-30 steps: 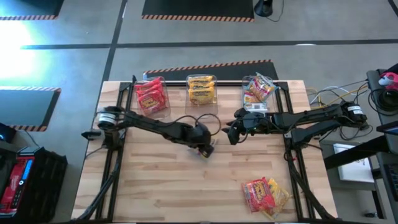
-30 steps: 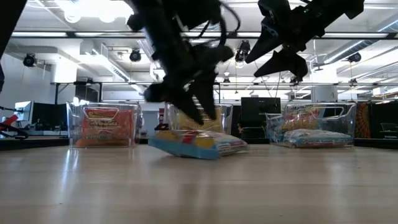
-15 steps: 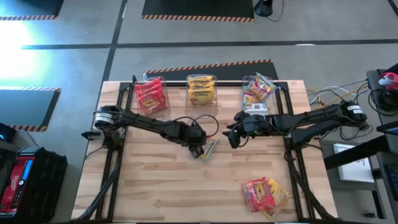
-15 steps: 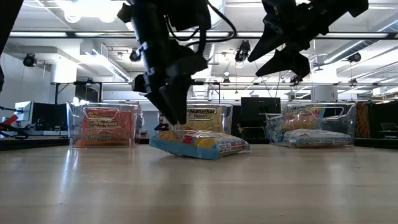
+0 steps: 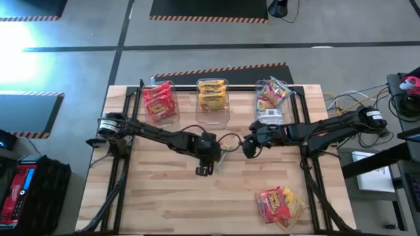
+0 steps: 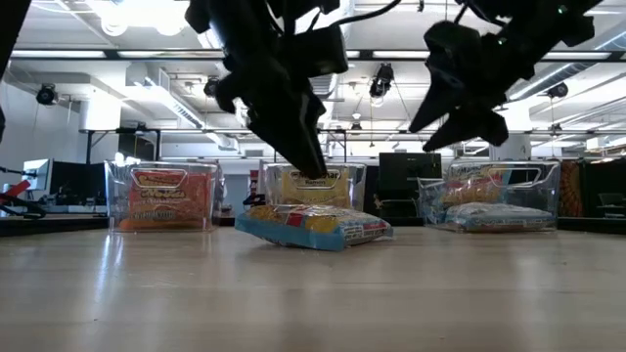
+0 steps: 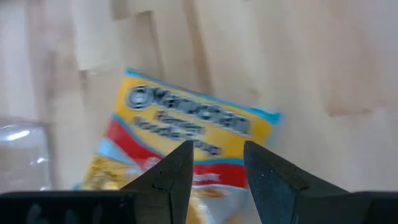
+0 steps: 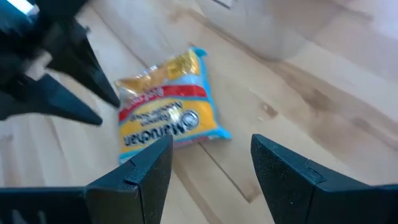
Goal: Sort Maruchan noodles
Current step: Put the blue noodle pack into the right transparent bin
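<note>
One Maruchan noodles packet (image 8: 166,118), yellow with blue edges and a red band, lies flat on the wooden table near its middle (image 6: 313,225). My left gripper (image 6: 313,168) hangs just above the packet's left end, pointing steeply down. It is open by a narrow gap (image 7: 217,146) and touches nothing. My right gripper (image 8: 211,142) is half open and hovers higher, to the packet's right (image 5: 246,149), with nothing between its fingers. In the high view the left arm hides most of the packet (image 5: 224,156).
Three clear bins stand along the far edge: one with red packets (image 5: 159,101), one with yellow packets (image 5: 212,95), one with multicoloured packets (image 5: 270,98). A loose pile of packets (image 5: 281,204) lies at the near right corner. Bare wood lies in front of the middle packet.
My left gripper has rolled about its own axis and lifted a little off the packet, which lies where it was. My right gripper has come down toward the packet. Neither gripper's finger gap has changed.
</note>
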Controlling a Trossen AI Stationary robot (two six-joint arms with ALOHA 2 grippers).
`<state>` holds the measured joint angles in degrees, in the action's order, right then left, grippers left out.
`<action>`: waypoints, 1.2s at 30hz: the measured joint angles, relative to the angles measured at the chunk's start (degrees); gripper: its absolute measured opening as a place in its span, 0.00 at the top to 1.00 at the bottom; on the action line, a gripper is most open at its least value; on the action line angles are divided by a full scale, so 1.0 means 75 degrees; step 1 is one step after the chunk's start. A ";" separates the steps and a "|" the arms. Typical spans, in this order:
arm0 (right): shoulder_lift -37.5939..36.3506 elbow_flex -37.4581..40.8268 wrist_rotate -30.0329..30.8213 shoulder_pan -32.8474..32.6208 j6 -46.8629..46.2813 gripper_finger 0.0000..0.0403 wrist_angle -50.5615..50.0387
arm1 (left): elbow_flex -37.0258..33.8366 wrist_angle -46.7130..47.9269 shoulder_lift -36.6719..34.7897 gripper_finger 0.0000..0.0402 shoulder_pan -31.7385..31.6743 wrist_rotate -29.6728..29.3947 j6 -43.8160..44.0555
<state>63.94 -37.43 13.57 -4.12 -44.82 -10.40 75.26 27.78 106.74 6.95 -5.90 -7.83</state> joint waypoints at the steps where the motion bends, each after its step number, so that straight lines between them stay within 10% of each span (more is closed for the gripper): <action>1: 0.0000 0.0075 0.0002 0.0000 -0.0129 0.49 -0.0003 | -0.0004 -0.0040 0.0000 0.69 -0.0049 -0.0028 -0.0010; 19: 0.0000 0.0253 0.0002 0.0000 -0.0343 0.49 0.0401 | -0.0787 -0.0420 0.0215 0.69 -0.0204 -0.0569 0.0639; 29: 0.0000 0.0253 0.0005 0.0000 -0.0434 0.49 0.0464 | -0.0787 -0.0138 0.0221 0.69 -0.0397 -0.0629 0.6189; 36: 0.0000 0.0250 0.0008 0.0000 -0.0434 0.49 0.0467 | -0.0271 -0.0593 0.0129 0.69 -0.0358 -0.0481 0.6872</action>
<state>63.94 -35.55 13.63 -4.12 -48.07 -6.90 73.23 23.33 107.71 4.26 -9.50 43.71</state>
